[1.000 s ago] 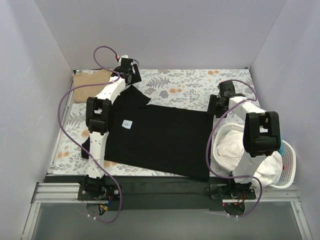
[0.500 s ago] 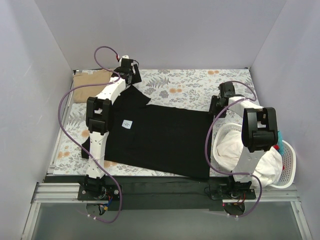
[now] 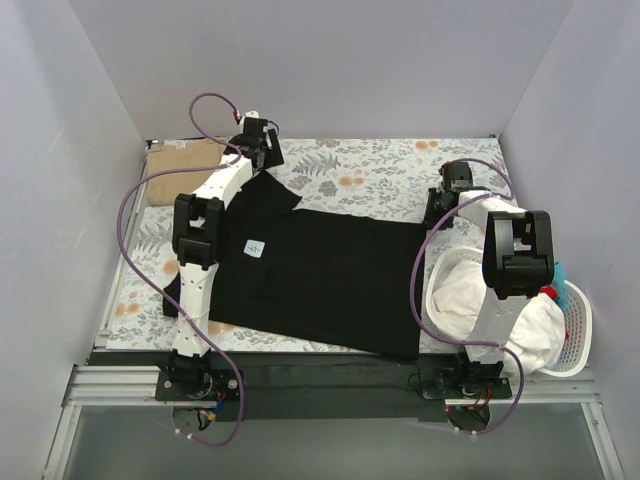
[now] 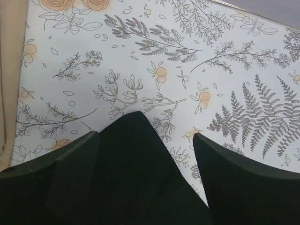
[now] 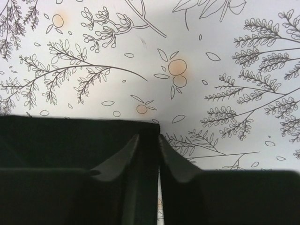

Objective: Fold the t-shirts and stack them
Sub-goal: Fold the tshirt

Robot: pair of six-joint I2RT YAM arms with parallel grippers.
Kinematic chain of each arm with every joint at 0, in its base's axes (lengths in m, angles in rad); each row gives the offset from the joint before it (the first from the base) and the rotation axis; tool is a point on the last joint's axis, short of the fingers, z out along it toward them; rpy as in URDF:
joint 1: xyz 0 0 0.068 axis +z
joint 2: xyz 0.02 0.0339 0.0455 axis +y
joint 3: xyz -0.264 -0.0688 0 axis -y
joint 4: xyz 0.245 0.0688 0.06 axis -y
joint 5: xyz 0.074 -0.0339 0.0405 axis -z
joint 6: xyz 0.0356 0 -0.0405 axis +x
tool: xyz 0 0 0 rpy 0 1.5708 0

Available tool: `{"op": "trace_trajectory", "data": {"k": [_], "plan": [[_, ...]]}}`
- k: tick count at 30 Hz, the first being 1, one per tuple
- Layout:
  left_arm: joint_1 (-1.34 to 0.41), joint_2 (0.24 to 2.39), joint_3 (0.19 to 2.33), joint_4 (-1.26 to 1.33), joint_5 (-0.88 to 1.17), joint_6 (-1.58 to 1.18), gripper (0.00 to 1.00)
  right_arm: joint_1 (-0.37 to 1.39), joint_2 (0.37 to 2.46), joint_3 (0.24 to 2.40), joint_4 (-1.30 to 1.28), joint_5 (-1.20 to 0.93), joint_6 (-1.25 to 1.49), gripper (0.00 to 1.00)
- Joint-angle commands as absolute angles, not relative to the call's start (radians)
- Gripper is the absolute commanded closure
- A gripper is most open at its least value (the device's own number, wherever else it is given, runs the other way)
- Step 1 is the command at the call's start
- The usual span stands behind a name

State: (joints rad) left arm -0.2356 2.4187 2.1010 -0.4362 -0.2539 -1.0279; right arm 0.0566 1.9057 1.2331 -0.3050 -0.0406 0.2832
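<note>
The black t-shirt (image 3: 320, 280) lies spread flat on the floral cloth, its small white label (image 3: 255, 247) facing up. My left gripper (image 3: 262, 160) is open over the far-left sleeve; in the left wrist view the sleeve tip (image 4: 136, 159) lies between the wide-apart fingers of that gripper (image 4: 145, 136). My right gripper (image 3: 435, 207) is at the shirt's far right corner; in the right wrist view it (image 5: 149, 137) is shut on the black corner (image 5: 70, 140). The tan t-shirt (image 3: 180, 170) lies folded at the far left, and its edge shows in the left wrist view (image 4: 7, 70).
The grey-and-orange floral cloth (image 3: 380, 170) covers the table. A white basket (image 3: 578, 335) holding white cloth (image 3: 455, 295) stands at the near right, beside the right arm. Grey walls close in the back and both sides.
My right gripper has shifted slightly towards the far right at the shirt's corner. The left arm has hardly moved.
</note>
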Motion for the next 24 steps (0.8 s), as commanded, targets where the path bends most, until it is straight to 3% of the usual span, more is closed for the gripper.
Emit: {"op": "trace_trajectory", "data": {"k": [1,7,11,24], "plan": [[-0.247,2.433,2.109,-0.419,-0.270,-1.019,0.20,0.057,1.939,1.247,-0.302,-0.066,0.275,0.76],[-0.255,2.465,2.141,-0.411,-0.294,-1.012,0.25,0.057,1.924,1.217,-0.301,-0.074,0.272,0.94],[-0.261,2.491,2.171,-0.408,-0.299,-1.012,0.27,0.057,1.907,1.198,-0.295,-0.083,0.272,0.95],[-0.264,2.513,2.171,-0.379,-0.344,-1.017,0.51,0.057,1.891,1.181,-0.293,-0.089,0.255,0.96]]}}
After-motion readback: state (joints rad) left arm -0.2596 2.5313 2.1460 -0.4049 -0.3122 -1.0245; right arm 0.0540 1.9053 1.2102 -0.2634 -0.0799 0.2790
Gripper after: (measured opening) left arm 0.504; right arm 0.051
